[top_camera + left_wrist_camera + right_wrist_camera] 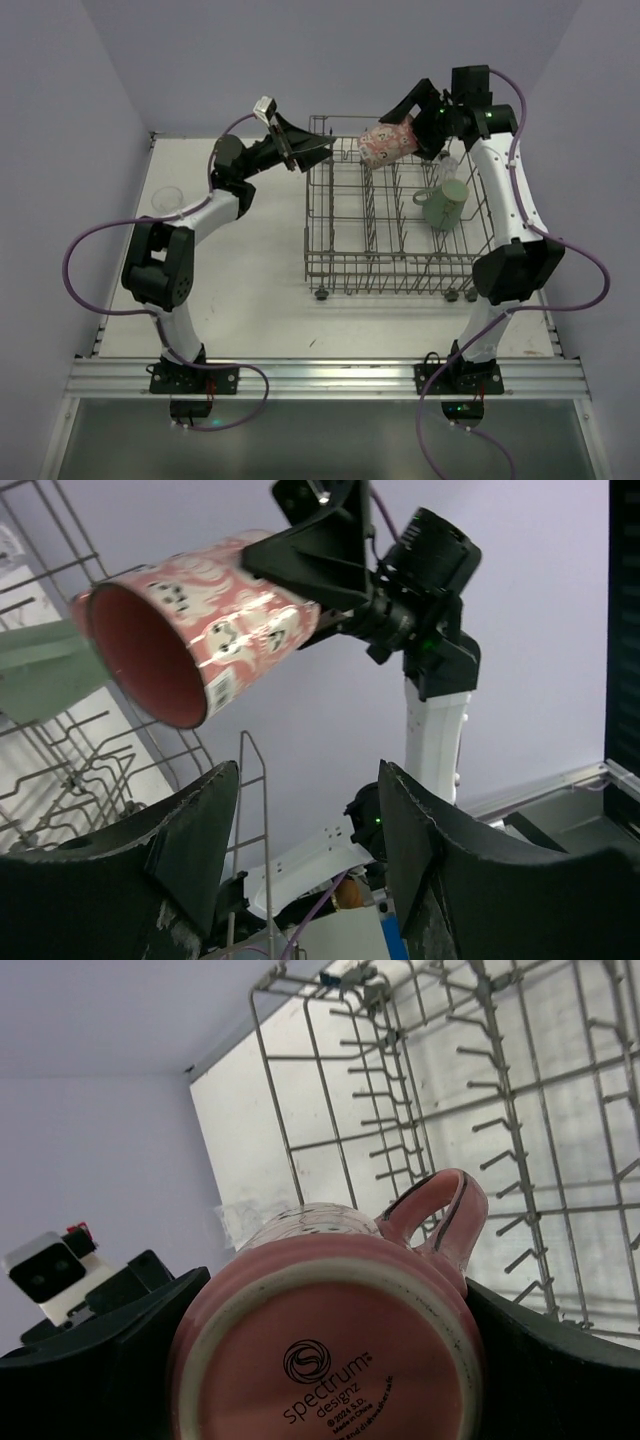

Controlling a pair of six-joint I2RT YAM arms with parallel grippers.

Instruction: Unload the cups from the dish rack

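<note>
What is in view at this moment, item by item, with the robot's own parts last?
pink-red patterned mug with handle: one, pink-red with pale pattern, held in the air over the rack's far edge.
pale mint-green mug: one, green, inside the rack, right side.
clear glass tumblers: two, clear, one on the table left of the left arm, one in the rack behind the green mug.
grey wire dish rack: one, grey, on the table.
white table: one, white, under everything.
left gripper: one, black, open and empty, by the rack's far left corner.
right gripper: one, black, closed on the pink-red mug.
</note>
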